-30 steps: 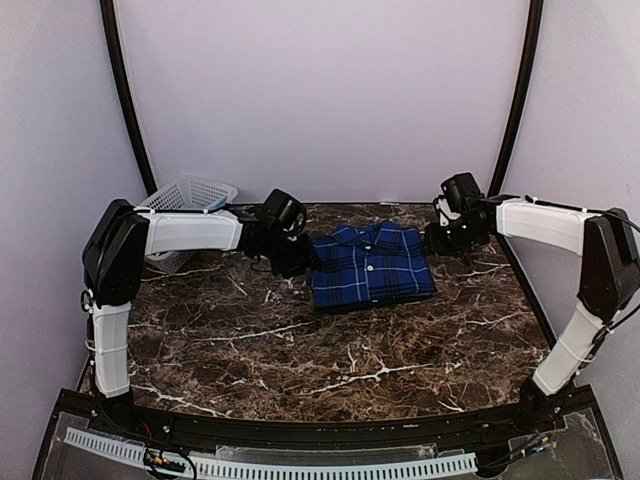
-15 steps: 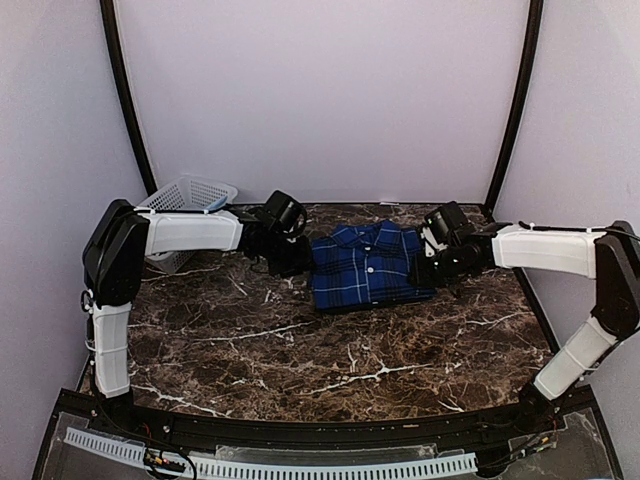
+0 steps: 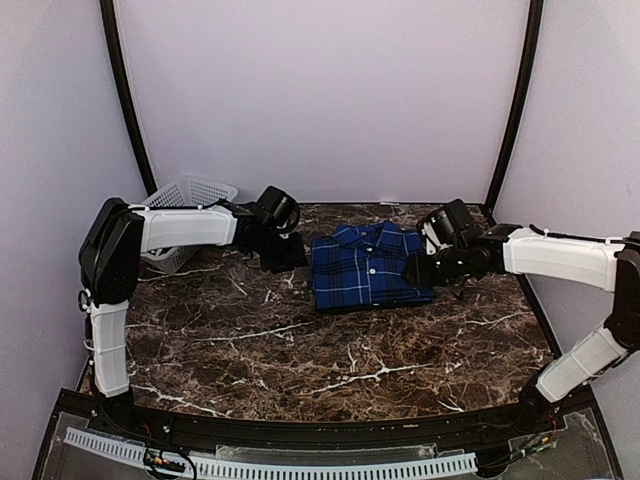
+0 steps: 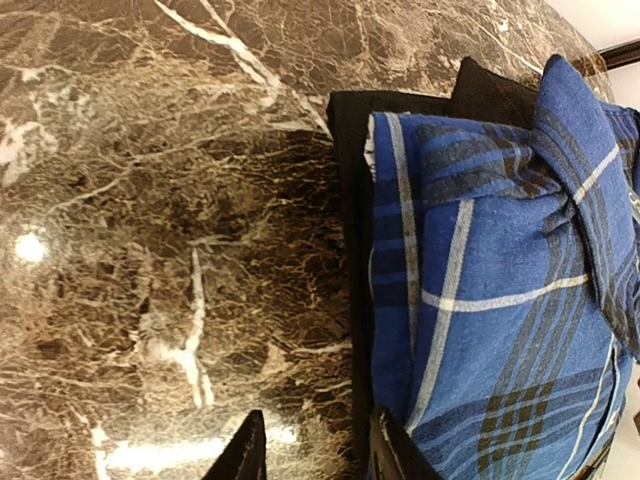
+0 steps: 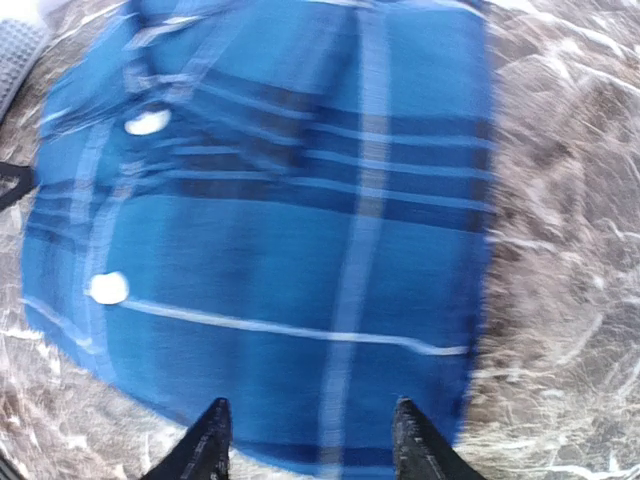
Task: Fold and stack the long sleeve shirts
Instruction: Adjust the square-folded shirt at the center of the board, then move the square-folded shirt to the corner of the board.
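Brown marble surface [image 3: 300, 350], far-edge centre: folded royal-blue plaid cloth shirt [image 3: 368, 268] lies stacked on folded plain black shirt [image 4: 352, 250], left gripper [image 4: 320, 455] and right gripper [image 5: 310, 445] flanking, both spread and empty; stacking judged nearly done, next move likely edge-squaring or withdrawal.

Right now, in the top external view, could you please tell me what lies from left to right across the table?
white basket → left fingers → plaid shirt → right fingers

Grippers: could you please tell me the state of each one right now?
Left gripper: open, holding nothing, at the edge of the black shirt.
Right gripper: open, holding nothing, over the plaid shirt.
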Motion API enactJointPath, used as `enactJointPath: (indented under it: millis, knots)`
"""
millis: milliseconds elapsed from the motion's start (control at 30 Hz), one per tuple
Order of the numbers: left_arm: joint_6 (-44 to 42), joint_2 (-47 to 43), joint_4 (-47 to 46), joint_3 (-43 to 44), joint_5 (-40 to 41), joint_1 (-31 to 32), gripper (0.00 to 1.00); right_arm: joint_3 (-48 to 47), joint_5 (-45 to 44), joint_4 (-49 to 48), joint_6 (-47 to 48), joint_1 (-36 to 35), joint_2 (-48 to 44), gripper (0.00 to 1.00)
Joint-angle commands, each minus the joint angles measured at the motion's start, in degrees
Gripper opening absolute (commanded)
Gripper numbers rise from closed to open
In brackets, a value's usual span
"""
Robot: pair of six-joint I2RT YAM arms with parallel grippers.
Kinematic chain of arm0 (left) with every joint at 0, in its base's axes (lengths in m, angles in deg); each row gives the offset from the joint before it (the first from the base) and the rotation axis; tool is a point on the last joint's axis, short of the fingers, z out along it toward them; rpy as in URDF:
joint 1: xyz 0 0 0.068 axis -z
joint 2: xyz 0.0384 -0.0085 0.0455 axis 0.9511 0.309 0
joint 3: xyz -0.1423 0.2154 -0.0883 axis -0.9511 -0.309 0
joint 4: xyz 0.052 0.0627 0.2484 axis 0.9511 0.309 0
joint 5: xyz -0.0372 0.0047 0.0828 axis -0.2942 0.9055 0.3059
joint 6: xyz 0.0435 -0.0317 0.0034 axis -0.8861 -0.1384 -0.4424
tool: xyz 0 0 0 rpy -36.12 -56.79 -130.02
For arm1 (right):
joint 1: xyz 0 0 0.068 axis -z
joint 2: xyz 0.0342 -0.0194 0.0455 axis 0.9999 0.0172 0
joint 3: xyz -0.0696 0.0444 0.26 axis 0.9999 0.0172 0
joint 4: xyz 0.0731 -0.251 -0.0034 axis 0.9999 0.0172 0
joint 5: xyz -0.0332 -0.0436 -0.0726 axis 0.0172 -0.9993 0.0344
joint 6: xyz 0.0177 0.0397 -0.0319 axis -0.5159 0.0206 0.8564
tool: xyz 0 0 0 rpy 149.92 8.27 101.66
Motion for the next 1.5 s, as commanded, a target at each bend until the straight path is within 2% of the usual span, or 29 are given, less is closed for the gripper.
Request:
enactJointPath:
  millis: [0,233,367,500,633,800,1167,1467]
  knots:
    - [-1.76,-7.15,1.90,-0.48,1.80,-0.86,0.41,-4.53,-0.77,-0.02,0.33,-6.53,-0.18,0.57]
    - [-2.47,-13.08,1.60,-4.16,2.70,-1.78,0.62,-8.80,-1.95,1.27,-0.71,-14.75,3.58,0.77]
    - [-2.34,-15.98,1.59,-6.98,3.97,-2.10,0.70,-9.71,-2.87,2.76,-4.16,-19.20,5.25,0.84]
    - [-2.13,-19.03,1.36,-9.40,4.26,-2.54,0.76,-5.52,-4.43,3.38,-8.77,-22.28,3.48,0.86]
    - [-2.15,-21.66,1.09,-11.17,3.91,-3.06,0.78,0.95,-4.83,2.10,-12.32,-22.74,2.81,0.88]
    - [-2.40,-24.58,1.28,-12.32,4.05,-3.65,0.79,2.83,-7.12,-0.38,-12.34,-21.83,5.40,0.90]
    - [-2.20,-28.86,1.62,-15.11,4.38,-5.23,0.79,-1.03,-7.58,-7.30,-8.77,-16.62,17.46,0.91]
    - [-2.39,-31.24,2.15,-16.69,4.41,-6.67,0.79,-6.27,-7.83,-8.65,-4.41,-12.35,24.42,0.91]
